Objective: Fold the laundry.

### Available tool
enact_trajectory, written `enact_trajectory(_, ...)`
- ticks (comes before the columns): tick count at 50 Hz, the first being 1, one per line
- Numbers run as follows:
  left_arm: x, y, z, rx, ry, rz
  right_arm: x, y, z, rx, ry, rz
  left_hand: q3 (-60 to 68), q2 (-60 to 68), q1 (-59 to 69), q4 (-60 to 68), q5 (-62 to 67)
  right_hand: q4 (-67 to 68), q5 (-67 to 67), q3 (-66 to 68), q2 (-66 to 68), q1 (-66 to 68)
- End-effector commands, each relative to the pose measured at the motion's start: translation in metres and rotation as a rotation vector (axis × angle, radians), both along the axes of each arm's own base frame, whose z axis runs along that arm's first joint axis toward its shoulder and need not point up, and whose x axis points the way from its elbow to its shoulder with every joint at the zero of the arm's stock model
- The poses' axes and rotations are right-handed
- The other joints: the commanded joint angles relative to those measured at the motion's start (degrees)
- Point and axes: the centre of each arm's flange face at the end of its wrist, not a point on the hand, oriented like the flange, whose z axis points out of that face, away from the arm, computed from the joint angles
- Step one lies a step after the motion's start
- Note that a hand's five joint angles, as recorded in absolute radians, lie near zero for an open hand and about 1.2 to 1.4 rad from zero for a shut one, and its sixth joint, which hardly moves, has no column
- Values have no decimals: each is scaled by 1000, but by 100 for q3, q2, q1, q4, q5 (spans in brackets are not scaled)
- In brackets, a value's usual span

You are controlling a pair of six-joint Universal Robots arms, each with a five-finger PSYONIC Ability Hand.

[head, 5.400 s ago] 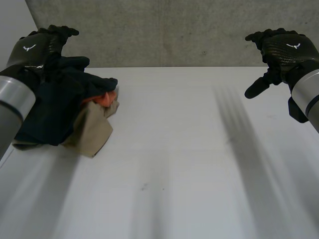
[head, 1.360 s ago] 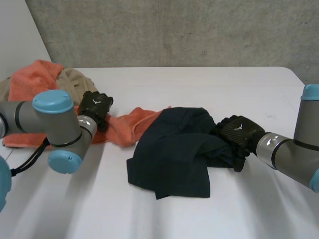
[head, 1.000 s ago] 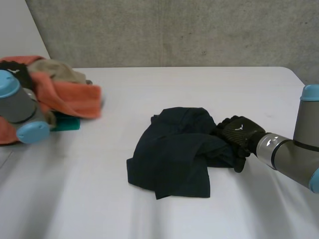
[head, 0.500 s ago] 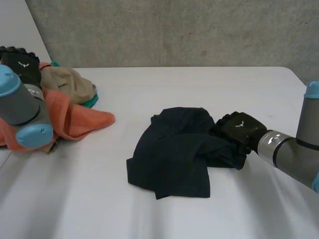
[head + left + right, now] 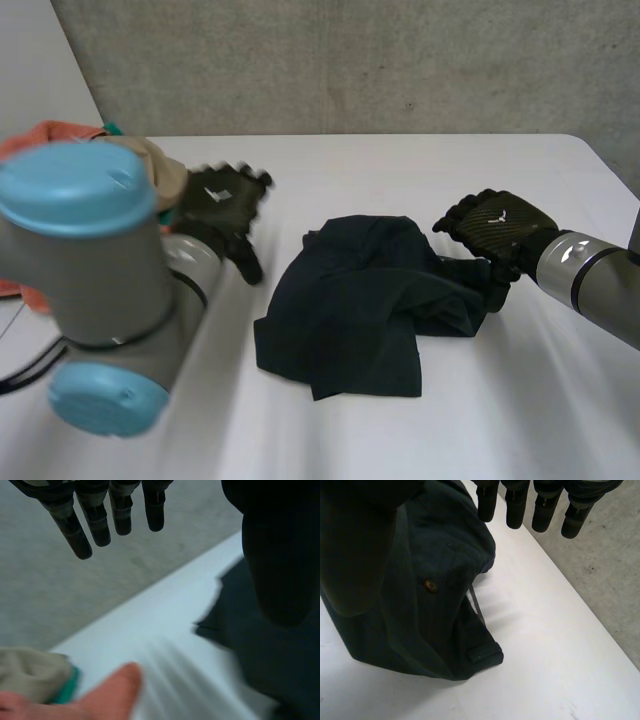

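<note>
The black right hand [image 5: 515, 507] holds its fingers straight and slightly apart, gripping nothing. Under its thumb and palm a crumpled dark navy cloth garment [image 5: 435, 625] with a small round brown button [image 5: 428, 584] lies on the white table [image 5: 535, 665]. Beyond the fingertips runs a speckled grey concrete surface [image 5: 600, 555].

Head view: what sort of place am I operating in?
Probably a lab or test bench, not a home: a bare white table, a raw concrete wall right behind it, and a dark garment plus a heap of mixed clothes laid out for folding.
</note>
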Motion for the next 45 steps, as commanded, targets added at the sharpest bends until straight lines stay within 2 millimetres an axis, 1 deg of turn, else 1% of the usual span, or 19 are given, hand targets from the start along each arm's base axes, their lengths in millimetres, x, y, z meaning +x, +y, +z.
enact_trajectory(1,-27,20,-58,113,-60,-80,-3,-3,-6,19,18,2,-136,-98,-123,-95,-170,-193,-276,-195,-197,-377)
enact_trajectory(4,-35,21,-80,132,-78,-97,-5,-8,-20,42,43,10,14,52,27,56,-20,-193,-276,-195,-197,-377)
enact_trajectory(8,-41,20,-88,120,-69,-108,-3,-14,-35,57,73,22,1223,1261,1236,1265,1189,-193,-276,-195,-197,-377)
enact_trajectory(10,-42,18,-87,108,-60,-107,-2,-18,-40,57,77,25,2316,2354,2329,2357,2282,163,80,161,159,-20)
enact_trajectory(11,-44,16,-85,91,-50,-107,-1,-19,-42,58,78,26,3902,3940,3915,3943,3868,518,435,516,514,335)
enact_trajectory(13,-46,13,-83,70,-34,-103,0,-23,-50,67,79,27,6293,6331,6307,6335,6260,2347,2264,2345,2343,2164)
enact_trajectory(14,-47,12,-80,60,-26,-102,0,-24,-52,64,81,29,6720,6758,6734,6762,6687,2988,2905,2986,2984,2805)
enact_trajectory(16,-47,8,-75,42,-12,-96,0,-27,-53,61,84,25,6725,6763,6738,6766,6691,5936,5853,5934,5932,5752)
enact_trajectory(17,-48,6,-71,30,-6,-92,0,-27,-53,61,84,24,6725,6763,6738,6766,6691,6798,6715,6796,6794,6615)
enact_trajectory(22,-47,-8,-47,-36,17,-73,-5,-25,-48,62,75,17,6725,6763,6738,6766,6691,6807,6724,6805,6803,6623)
enact_trajectory(23,-40,-24,-29,-88,26,-47,-6,-23,-43,52,76,14,6725,6763,6738,6766,6691,6807,6724,6805,6803,6623)
enact_trajectory(24,-39,-27,-28,-93,26,-41,-7,-22,-38,47,75,10,6725,6763,6738,6766,6691,6807,6724,6805,6803,6623)
enact_trajectory(26,-30,-48,-7,-169,12,-4,-11,-9,-12,21,70,3,6725,6763,6738,6766,6691,6807,6724,6805,6803,6623)
enact_trajectory(28,-30,-54,0,-200,1,-2,-16,7,11,37,69,-2,6725,6763,6738,6766,6691,6807,6724,6805,6803,6623)
enact_trajectory(32,-41,-64,19,-314,-60,-108,-20,44,26,202,80,6,6725,6763,6738,6766,6691,6807,6724,6805,6803,6623)
enact_trajectory(35,-50,-66,14,-337,-94,-181,-4,78,23,372,7,41,6725,6763,6738,6766,6691,6807,6724,6805,6803,6623)
enact_trajectory(39,-55,-69,-8,-316,-124,-247,19,98,13,460,-124,83,6725,6763,6738,6766,6691,6807,6724,6805,6803,6623)
enact_trajectory(42,-55,-69,-24,-282,-146,-259,25,96,4,479,-162,67,6725,6763,6738,6766,6691,6807,6724,6805,6803,6623)
enact_trajectory(45,-54,-65,-37,-242,-164,-266,25,83,-3,462,-152,32,6494,6532,6507,6535,6460,5051,4968,5049,5047,4867)
